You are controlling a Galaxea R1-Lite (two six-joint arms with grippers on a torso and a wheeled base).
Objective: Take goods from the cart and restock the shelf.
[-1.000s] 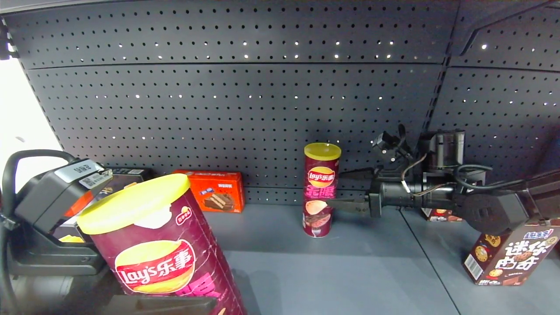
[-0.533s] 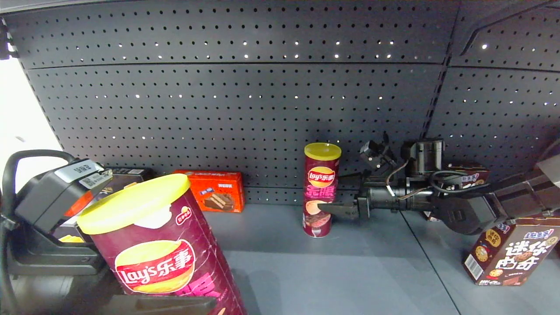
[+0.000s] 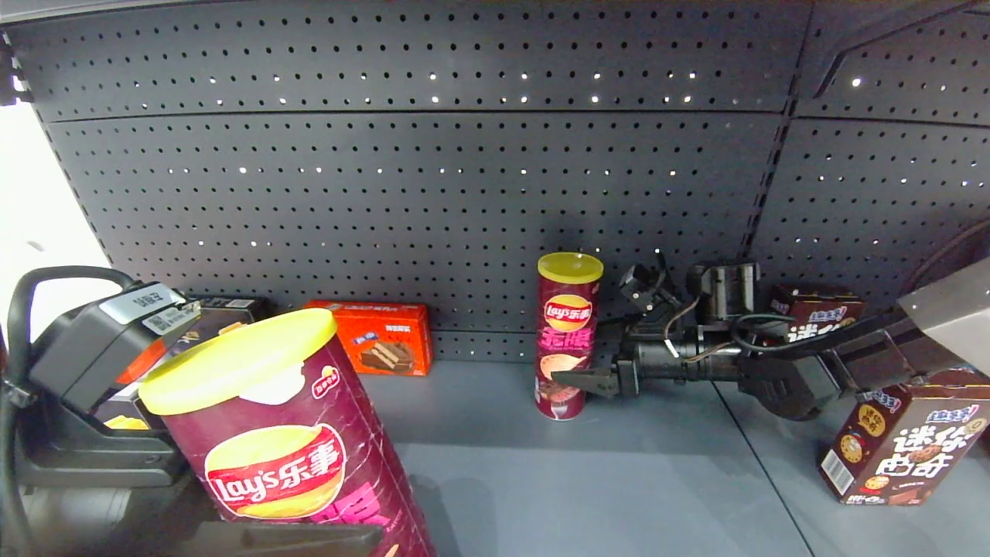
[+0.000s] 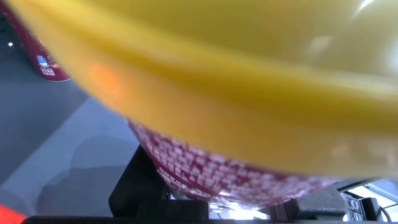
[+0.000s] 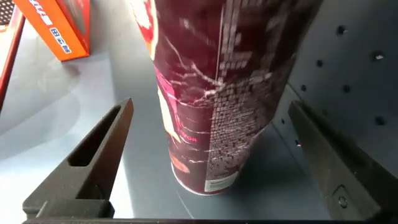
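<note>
Right gripper (image 3: 576,379) spread wide around the upright can (image 3: 570,336) on the shelf (image 3: 657,464).
Head view: the right gripper lies level at the upright can's lower right side; well left of that can, the left gripper (image 3: 286,539) holds a tilted second can (image 3: 271,433). Left wrist view: second can, very close. Right wrist view: jaws flank the upright can without touching, its long axis vertical across them; the right arm is nearer.
</note>
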